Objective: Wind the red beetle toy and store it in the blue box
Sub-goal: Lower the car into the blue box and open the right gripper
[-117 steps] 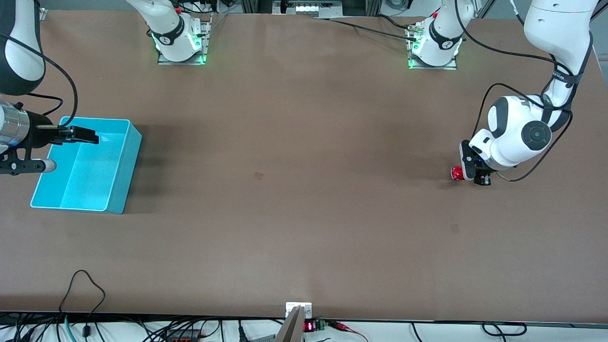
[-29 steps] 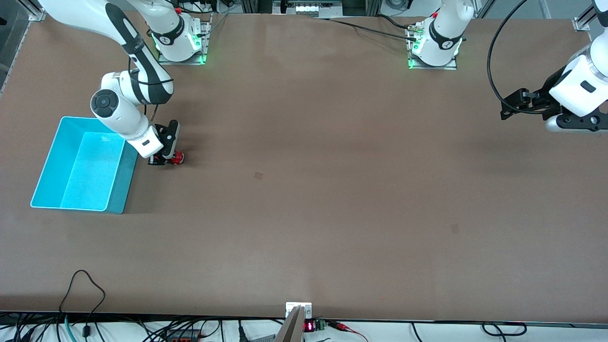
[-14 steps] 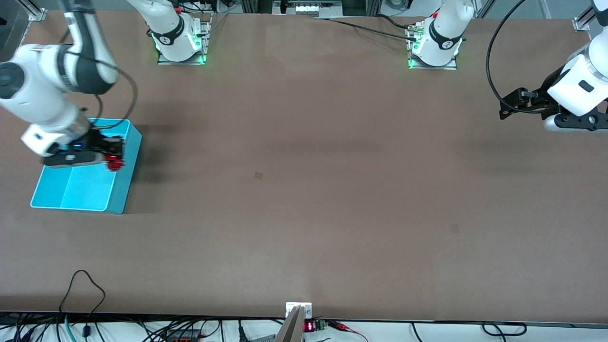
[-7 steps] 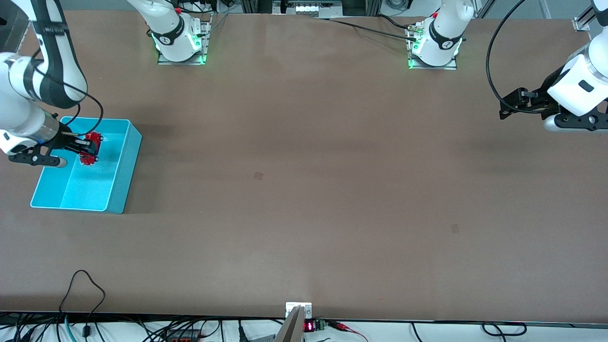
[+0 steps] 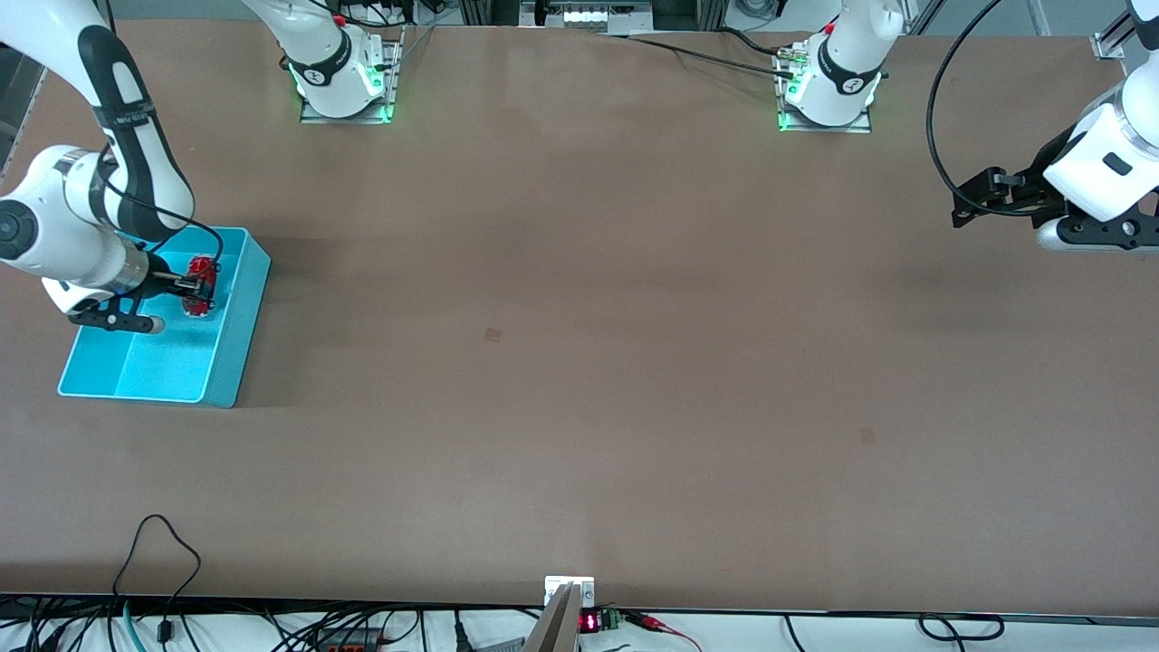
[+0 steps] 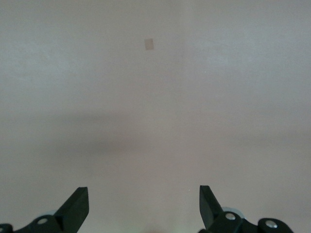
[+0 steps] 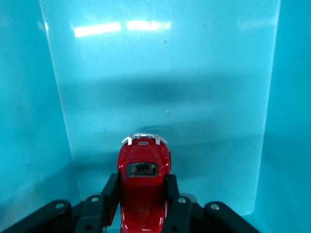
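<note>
Right gripper (image 5: 201, 282) clamps tiny glossy red beetle-shaped toy car (image 7: 144, 180) over smooth-walled turquoise plastic box (image 5: 240, 312); right wrist view alone shows silvery bumper; left gripper (image 6: 144, 206) waits, fingers apart, over matte brown table (image 5: 579, 362)

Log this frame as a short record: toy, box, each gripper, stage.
toy: red beetle toy held between the right gripper's fingers, over the box's inside
box: blue box at the right arm's end of the table
right gripper: shut on the toy, over the box
left gripper: open, empty, waiting over bare table
stage: toy not yet released
</note>
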Motion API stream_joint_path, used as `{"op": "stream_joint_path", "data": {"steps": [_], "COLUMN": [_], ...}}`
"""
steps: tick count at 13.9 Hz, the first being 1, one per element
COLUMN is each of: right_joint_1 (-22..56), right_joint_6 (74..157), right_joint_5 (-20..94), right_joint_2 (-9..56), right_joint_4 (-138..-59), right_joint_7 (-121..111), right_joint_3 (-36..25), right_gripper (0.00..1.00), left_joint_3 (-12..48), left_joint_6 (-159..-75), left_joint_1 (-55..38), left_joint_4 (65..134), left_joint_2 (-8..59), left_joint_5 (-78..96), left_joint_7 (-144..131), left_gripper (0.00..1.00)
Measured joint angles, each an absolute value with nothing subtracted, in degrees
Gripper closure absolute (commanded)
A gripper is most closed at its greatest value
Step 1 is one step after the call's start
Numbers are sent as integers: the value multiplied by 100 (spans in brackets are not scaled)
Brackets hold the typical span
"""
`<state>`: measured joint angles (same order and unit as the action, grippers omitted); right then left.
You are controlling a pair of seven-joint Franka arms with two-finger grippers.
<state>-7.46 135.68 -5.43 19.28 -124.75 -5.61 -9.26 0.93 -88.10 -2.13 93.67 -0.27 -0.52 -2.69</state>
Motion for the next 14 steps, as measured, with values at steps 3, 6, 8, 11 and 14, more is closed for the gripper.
{"op": "stream_joint_path", "data": {"steps": [3,6,8,11,14], "right_joint_1": [-815,-904,-977,-1056,-1079], "right_joint_6": [13722,13732,13735,13739,13772], "right_joint_5": [-542,-535,-535,-535,-535], "right_joint_2": [2100,2094,2094,2094,2094], "right_joint_4": [-12571,-12573,-12573,-12572,-12564], "right_joint_7": [-550,-595,-639,-655,-657], "right_joint_3": [-928,-928,-929,-929,-930], "right_gripper": [99,99,96,13,0], "left_joint_3": [93,94,94,94,94], "left_joint_6": [-8810,-8810,-8810,-8810,-8810], "left_joint_1": [-212,-213,-212,-212,-212], "left_joint_4": [9367,9367,9367,9367,9367], "left_joint_2": [-27,-27,-27,-27,-27], "left_joint_5": [-52,-52,-52,-52,-52], "left_joint_7": [-269,-269,-269,-269,-269], "left_gripper": [0,0,0,0,0]}}
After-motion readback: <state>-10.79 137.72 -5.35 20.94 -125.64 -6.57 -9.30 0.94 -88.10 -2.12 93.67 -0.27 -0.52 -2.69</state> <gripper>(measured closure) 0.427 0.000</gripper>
